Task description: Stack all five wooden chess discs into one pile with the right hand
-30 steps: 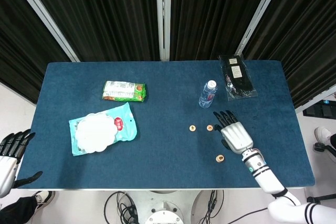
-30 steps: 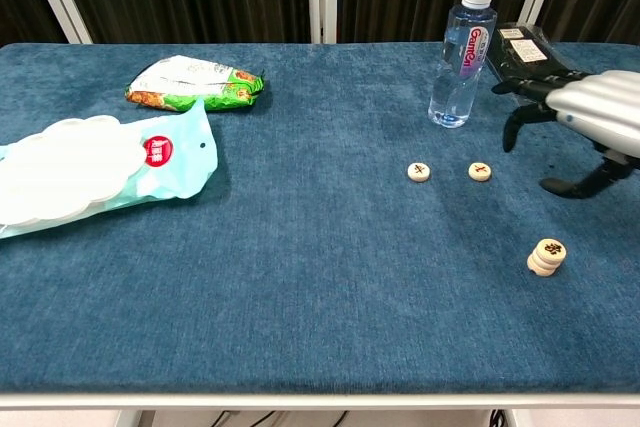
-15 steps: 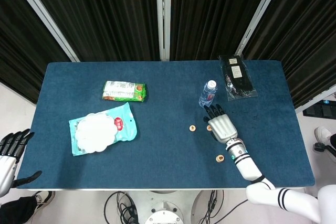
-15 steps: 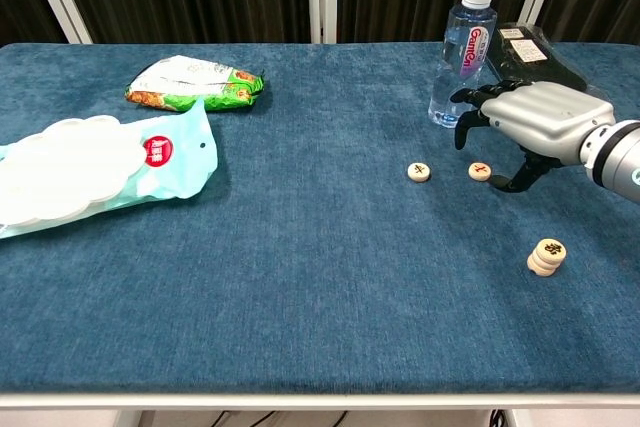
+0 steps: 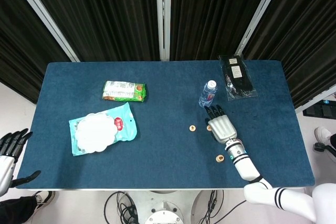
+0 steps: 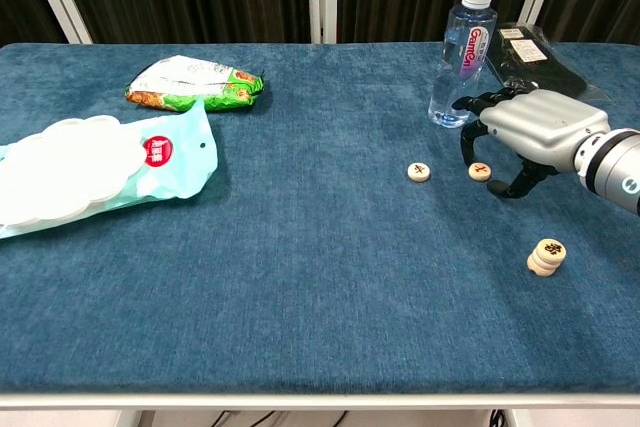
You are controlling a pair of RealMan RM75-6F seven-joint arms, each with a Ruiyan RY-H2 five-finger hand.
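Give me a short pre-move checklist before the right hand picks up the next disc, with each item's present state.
1. Right hand over the nearer loose disc: ok, fingers curled above it.
2. Disc gripped: not ok, it lies flat on the table.
3. Second loose disc apart from the first: ok.
4. Pile upright: ok; its disc count cannot be told.
5. Water bottle close behind the fingers: not ok, a knock risk.
6. Left hand off the table: ok.
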